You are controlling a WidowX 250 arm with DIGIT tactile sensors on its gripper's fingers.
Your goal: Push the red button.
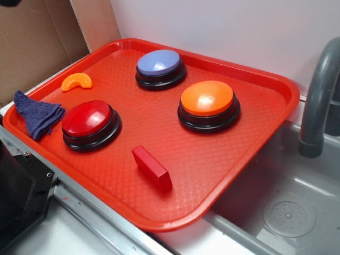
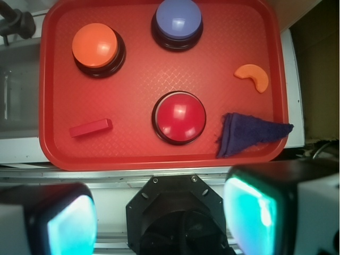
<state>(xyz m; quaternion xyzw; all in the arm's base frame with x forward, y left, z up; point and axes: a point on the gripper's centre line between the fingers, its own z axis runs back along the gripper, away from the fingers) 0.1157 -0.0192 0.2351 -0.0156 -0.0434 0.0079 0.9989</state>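
Sink-side counter, red tray (image 2: 58,154) spread below the gripper (image 2: 159,218). Fingers (image 2: 255,212) stand wide apart, holding nothing, high above the tray's near edge. Red button (image 2: 179,117) lies ahead, nearly centred between the fingers; blue cloth (image 2: 249,135) just right of it, red block (image 2: 90,128) to its left, orange button (image 2: 95,45) farther ahead-left. Advice: close fingers first, advance over the dome's centre, then press straight down, clear of the cloth.
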